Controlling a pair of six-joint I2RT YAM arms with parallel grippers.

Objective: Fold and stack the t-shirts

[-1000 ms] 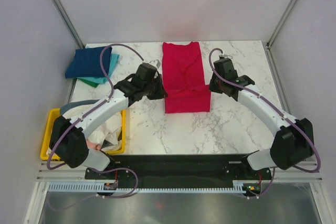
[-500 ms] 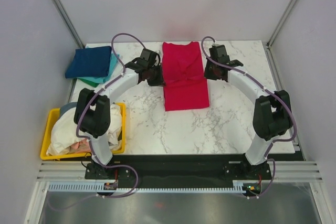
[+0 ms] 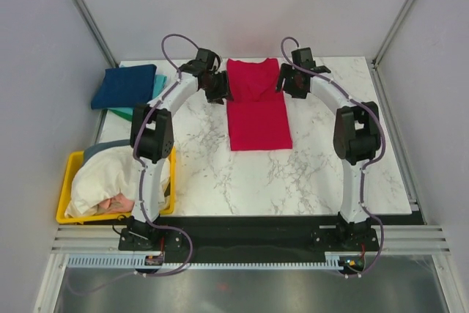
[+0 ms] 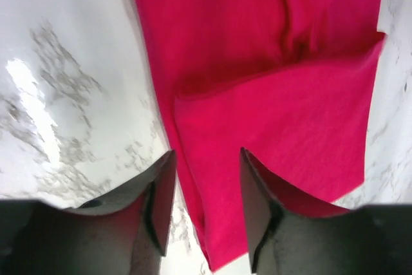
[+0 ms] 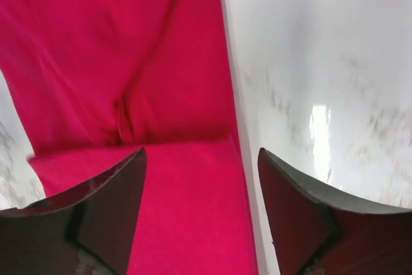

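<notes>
The marble worktop (image 3: 308,174) carries a red shirt (image 3: 256,108) laid flat at its far middle as a long narrow strip, its near part doubled over so that a cloth edge runs across it. At the near left corner a yellow tray (image 3: 64,188) holds a crumpled white shirt (image 3: 110,181). At the far left lies a folded stack, a navy shirt (image 3: 124,87) on top with teal (image 3: 159,82) and green (image 3: 121,113) edges showing under it. The left pincer (image 4: 206,159) stands open over the red shirt's left edge, gripping nothing. The right pincer (image 5: 201,156) is spread wider over the right edge, also empty.
</notes>
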